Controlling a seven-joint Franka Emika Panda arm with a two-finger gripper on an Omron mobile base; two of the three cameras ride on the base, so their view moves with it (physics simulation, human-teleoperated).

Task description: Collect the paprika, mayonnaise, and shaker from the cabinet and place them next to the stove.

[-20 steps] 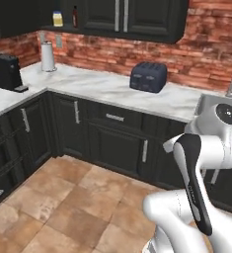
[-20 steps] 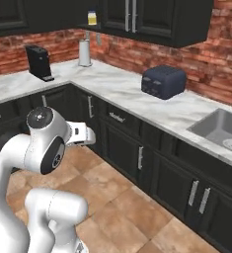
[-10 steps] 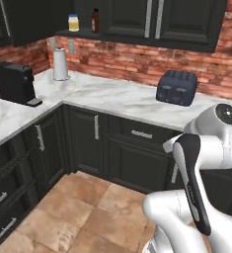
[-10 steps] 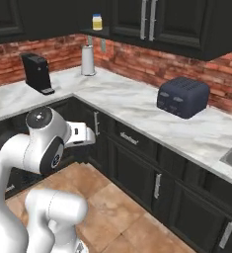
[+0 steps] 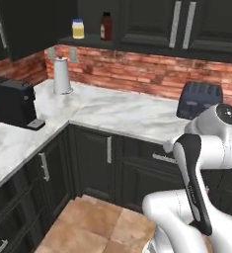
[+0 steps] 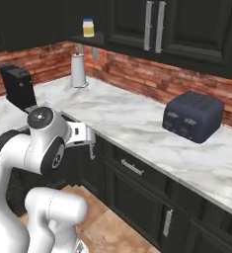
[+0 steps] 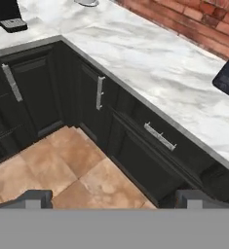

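Your gripper [image 7: 113, 199] is spread wide and empty, held above counter height over the floor for driving. The mayonnaise [image 5: 78, 28] and paprika [image 5: 106, 26] stand side by side in the cabinet [image 5: 152, 24] recess (high, well away).

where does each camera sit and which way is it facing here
Left base view: behind the arm on its left, facing the corner counter, mayonnaise and paprika in the cabinet.
Right base view: behind on the right, arm at lower left, same corner.
Hand view: on the hand, looking down at floor and drawers; open gripper at the bottom.
Both base views share the toaster.
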